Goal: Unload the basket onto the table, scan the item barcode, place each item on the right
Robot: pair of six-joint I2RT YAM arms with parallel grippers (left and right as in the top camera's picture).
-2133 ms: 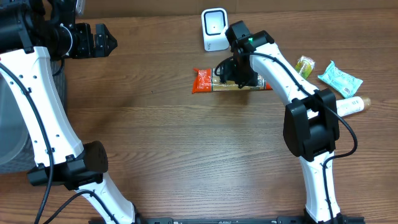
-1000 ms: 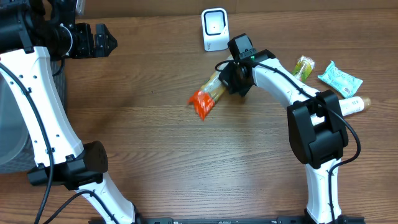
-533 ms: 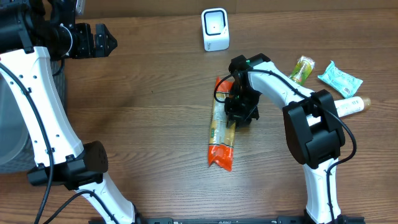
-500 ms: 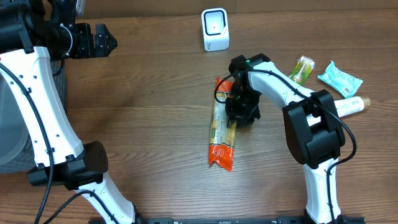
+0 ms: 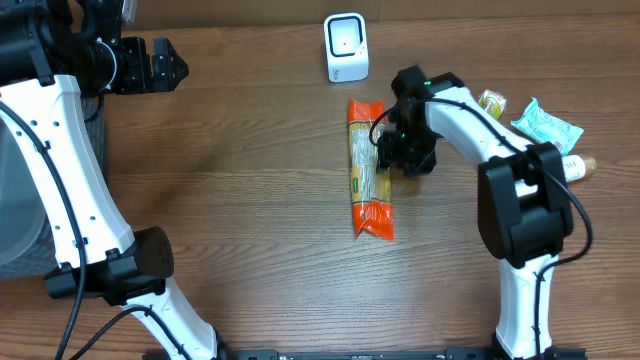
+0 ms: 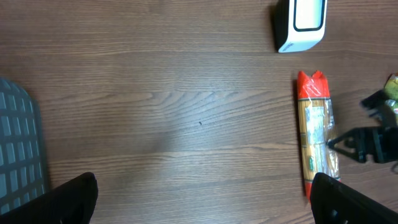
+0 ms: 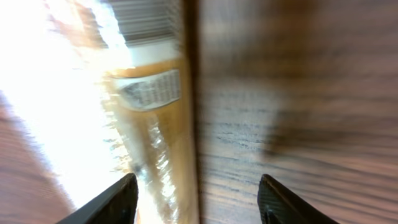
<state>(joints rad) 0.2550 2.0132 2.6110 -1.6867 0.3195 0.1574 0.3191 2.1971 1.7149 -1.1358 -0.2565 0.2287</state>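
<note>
Nearest the robot's base, the table [image 5: 250, 290] is bare wood, widest to the left, with plenty of room for swinging a load.

Mid-table: packet [image 5: 368, 170] lies flat, far end pointing toward the scanner [image 5: 346, 47] but apart from it. Just at its right edge the right gripper [image 5: 398, 158] sits low. Wrist view: fingers [image 7: 115, 199] spread, wood showing between them, packet lying partly in the gap, nothing clamped. Lying lengthwise, the packet likely offers a long side for a fresh hold. Blurred stripes at the packet's top in that view may be the barcode; cannot tell.

Further right, a bottle [image 5: 565, 170] and two snacks [image 5: 546, 125] crowd the table edge, so little room there.

Far edge: scanner upright, window facing up. The packet probably needs lifting to it.

Far left, left gripper [image 5: 172, 66] hangs high, fingers wide, empty, clear of the work.
</note>
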